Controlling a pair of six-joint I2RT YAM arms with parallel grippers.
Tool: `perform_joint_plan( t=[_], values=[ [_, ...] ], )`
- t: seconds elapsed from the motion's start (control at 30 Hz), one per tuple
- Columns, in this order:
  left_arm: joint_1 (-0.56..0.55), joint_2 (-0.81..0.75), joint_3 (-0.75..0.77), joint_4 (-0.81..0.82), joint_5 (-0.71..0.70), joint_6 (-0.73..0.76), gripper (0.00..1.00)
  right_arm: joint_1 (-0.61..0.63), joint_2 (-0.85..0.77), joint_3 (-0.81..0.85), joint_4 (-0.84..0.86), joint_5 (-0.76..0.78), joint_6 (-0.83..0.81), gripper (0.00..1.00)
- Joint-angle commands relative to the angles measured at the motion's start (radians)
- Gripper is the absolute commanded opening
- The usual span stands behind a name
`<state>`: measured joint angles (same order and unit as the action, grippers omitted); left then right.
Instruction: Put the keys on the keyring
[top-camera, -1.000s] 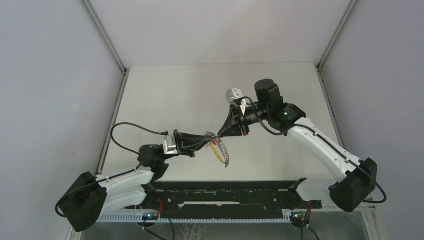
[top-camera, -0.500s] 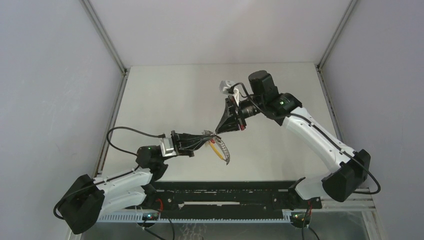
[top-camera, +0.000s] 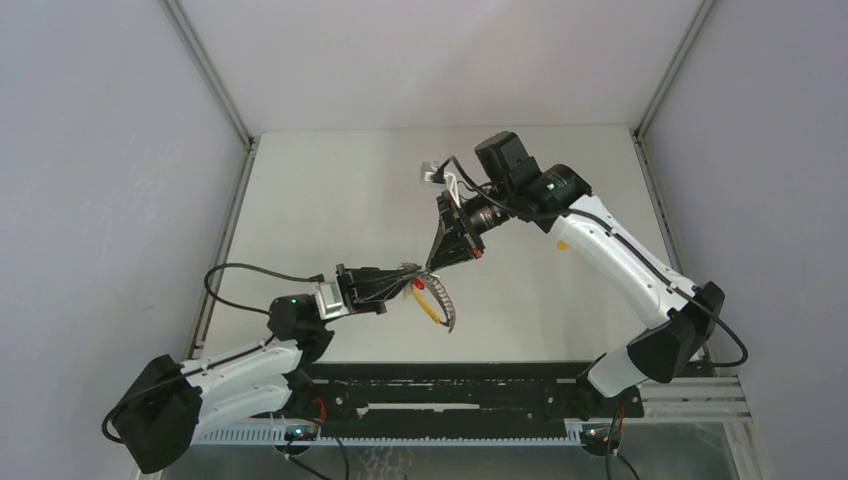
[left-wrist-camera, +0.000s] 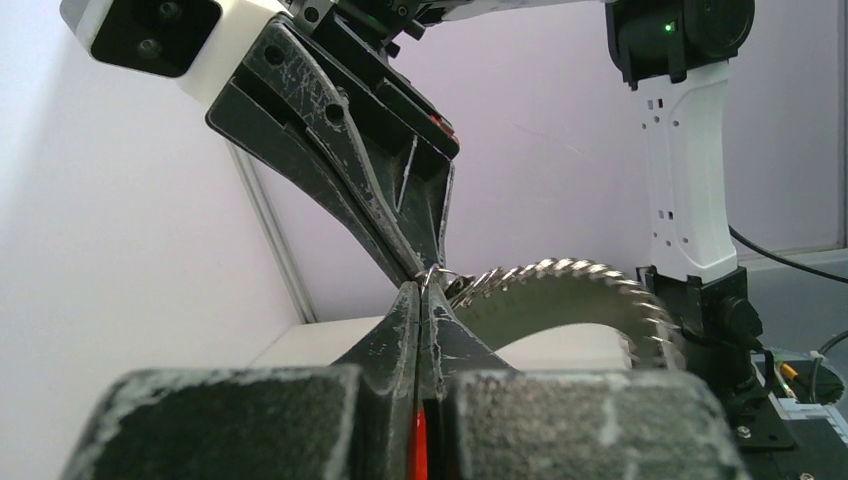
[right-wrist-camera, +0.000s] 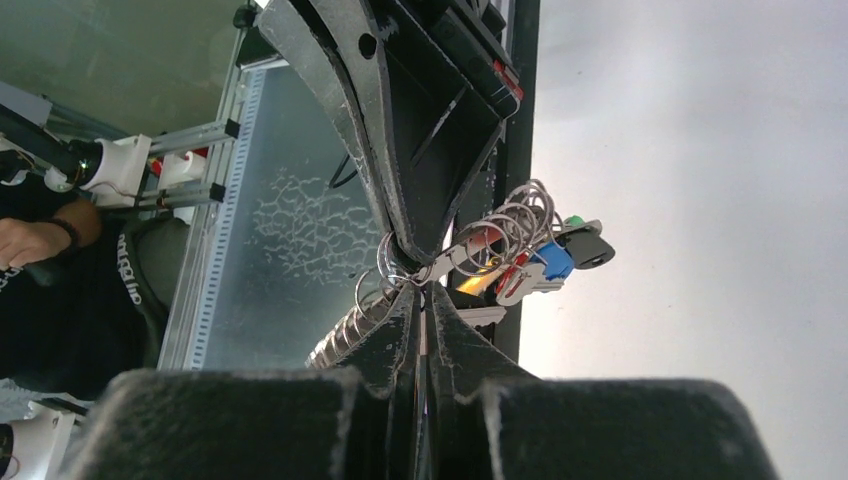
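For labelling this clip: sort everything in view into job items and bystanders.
Job items: keyring; keys; left gripper and right gripper, both pinched shut at its rings.
Bystanders: table; black rail; person's hand.

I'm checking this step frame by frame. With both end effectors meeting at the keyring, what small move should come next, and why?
Probably a slight twist of the right end effector to work a key round the ring. It and the left end effector are shut, tips meeting on a small wire ring of the keyring; the keys dangle beside the tips.
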<state>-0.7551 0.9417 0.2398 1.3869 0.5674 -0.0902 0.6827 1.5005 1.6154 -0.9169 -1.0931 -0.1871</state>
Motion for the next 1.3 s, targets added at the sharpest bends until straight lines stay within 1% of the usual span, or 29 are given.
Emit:
perform_joint_plan(
  t=[0.0,0.2,0.37,0.47,0.5,0.63,0.73,0.9,1.0,1.03,1.13,1.27],
  values=[
    [-0.013,-0.021,0.004,0.074,-0.087,0.043,0.0,0.062,0.04,0.06,-0.102,0.084,-0.051,0.0],
    [-0.018,-0.035,-0.014,0.075,-0.121,0.052,0.0,0.067,0.028,0.068,-0.103,0.163,-0.022,0.0],
    [-0.025,-0.019,-0.013,0.075,-0.119,0.05,0.0,0.089,-0.018,0.061,-0.052,0.205,-0.022,0.0],
    [-0.029,-0.024,-0.02,0.075,-0.131,0.048,0.0,0.092,-0.073,0.016,0.001,0.295,-0.021,0.01],
    [-0.03,-0.027,-0.022,0.075,-0.137,0.047,0.0,0.092,-0.098,-0.007,0.024,0.31,-0.02,0.02],
    [-0.029,-0.034,-0.034,0.076,-0.182,0.042,0.0,0.096,-0.175,-0.089,0.104,0.327,-0.027,0.02],
    [-0.029,-0.03,-0.029,0.075,-0.207,0.022,0.0,0.109,-0.189,-0.112,0.119,0.346,-0.023,0.0],
    [-0.039,-0.024,-0.024,0.075,-0.224,-0.003,0.0,0.156,-0.196,-0.14,0.152,0.45,-0.022,0.0],
    [-0.039,-0.025,-0.034,0.075,-0.224,0.0,0.0,0.154,-0.247,-0.181,0.193,0.495,-0.031,0.0],
    [-0.039,-0.028,-0.04,0.075,-0.224,0.0,0.0,0.153,-0.272,-0.203,0.215,0.5,-0.04,0.01],
    [-0.039,-0.035,-0.047,0.075,-0.221,-0.007,0.0,0.148,-0.357,-0.275,0.3,0.516,-0.069,0.11],
    [-0.039,-0.038,-0.045,0.075,-0.215,-0.017,0.0,0.131,-0.41,-0.327,0.367,0.533,-0.09,0.17]
  ],
)
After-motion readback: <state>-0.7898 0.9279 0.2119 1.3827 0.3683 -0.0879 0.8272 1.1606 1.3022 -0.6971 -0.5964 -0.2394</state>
